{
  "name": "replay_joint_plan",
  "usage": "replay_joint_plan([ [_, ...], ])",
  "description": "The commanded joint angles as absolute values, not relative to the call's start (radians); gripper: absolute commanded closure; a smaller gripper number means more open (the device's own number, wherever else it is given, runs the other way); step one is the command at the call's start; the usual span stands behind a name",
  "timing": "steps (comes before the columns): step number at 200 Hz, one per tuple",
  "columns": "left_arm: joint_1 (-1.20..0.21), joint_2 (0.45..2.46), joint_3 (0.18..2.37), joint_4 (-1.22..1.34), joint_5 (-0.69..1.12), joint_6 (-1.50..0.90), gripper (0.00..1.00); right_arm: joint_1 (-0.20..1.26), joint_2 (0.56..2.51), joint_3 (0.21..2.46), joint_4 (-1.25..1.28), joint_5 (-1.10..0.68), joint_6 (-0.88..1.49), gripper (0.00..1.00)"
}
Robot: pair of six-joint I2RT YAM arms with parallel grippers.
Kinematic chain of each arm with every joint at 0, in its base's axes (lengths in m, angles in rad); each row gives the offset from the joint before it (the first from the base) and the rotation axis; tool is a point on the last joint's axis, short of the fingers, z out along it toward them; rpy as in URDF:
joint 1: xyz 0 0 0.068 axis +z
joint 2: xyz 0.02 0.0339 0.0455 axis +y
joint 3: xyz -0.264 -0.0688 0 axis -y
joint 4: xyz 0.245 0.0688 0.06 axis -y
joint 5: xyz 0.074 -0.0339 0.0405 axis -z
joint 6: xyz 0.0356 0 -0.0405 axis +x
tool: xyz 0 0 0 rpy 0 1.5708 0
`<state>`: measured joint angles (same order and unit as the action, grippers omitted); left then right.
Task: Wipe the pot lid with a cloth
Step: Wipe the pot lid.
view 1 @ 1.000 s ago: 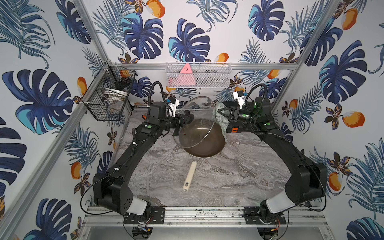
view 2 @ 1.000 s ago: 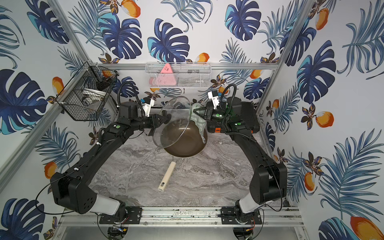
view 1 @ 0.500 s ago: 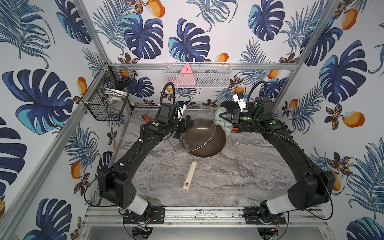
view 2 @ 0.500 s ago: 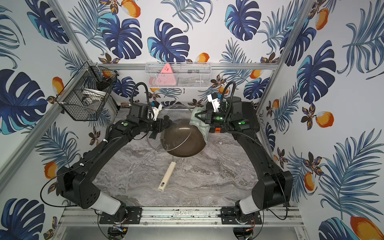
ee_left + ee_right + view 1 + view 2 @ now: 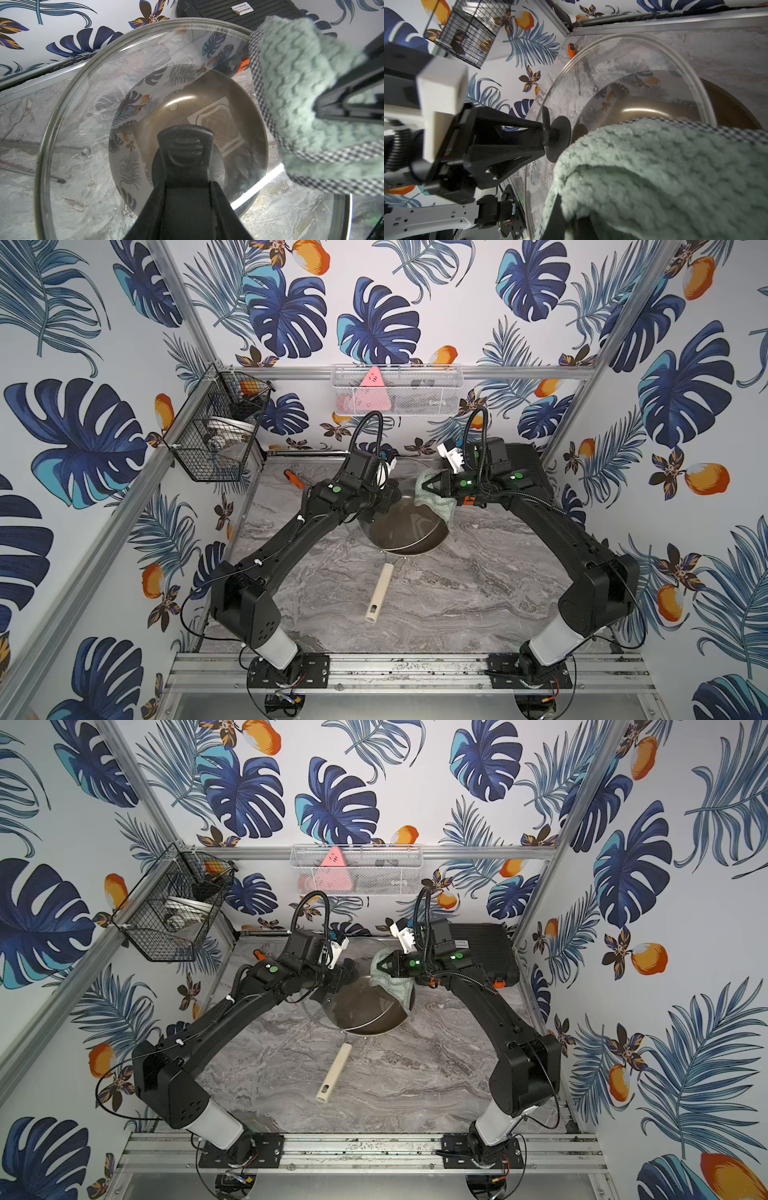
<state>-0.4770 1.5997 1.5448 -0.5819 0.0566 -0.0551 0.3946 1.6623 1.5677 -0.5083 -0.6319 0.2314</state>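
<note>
Lid (image 5: 87, 108) x1 in left gripper (image 5: 544, 137), cloth (image 5: 301, 83) x1 in right gripper (image 5: 424, 487).

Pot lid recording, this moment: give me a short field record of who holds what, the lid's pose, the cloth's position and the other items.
left jaws: closed on the pot lid's black handle
pot lid: held tilted over the frying pan
right jaws: shut on the cloth
cloth: at the lid's rim; contact unclear
frying pan: on the table, cream handle toward the arms' bases
also: orange-handled tool, black case at the back
</note>
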Motion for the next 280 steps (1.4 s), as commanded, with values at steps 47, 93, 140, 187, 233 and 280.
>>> replay_joint_plan([
  [47,-0.503,1.606,1.563,-0.467,0.021,-0.008,1.0,0.532,1.655,1.457,-0.477,-0.499,0.212,1.0],
  [93,-0.506,1.612,1.563,-0.445,0.023,-0.041,1.0,0.591,1.614,1.343,-0.373,-0.496,0.265,1.0],
  [140,-0.507,1.621,1.571,-0.442,0.008,-0.07,1.0,0.644,1.587,1.281,-0.295,-0.504,0.313,1.0],
  [187,-0.509,1.624,1.577,-0.44,0.005,-0.082,1.0,0.694,1.592,1.265,-0.244,-0.511,0.346,1.0],
  [233,-0.508,1.619,1.581,-0.444,0.0,-0.085,1.0,0.713,1.594,1.255,-0.216,-0.529,0.368,1.0],
  [280,-0.509,1.596,1.563,-0.439,0.003,-0.095,1.0,0.713,1.561,1.239,-0.212,-0.457,0.364,1.0],
])
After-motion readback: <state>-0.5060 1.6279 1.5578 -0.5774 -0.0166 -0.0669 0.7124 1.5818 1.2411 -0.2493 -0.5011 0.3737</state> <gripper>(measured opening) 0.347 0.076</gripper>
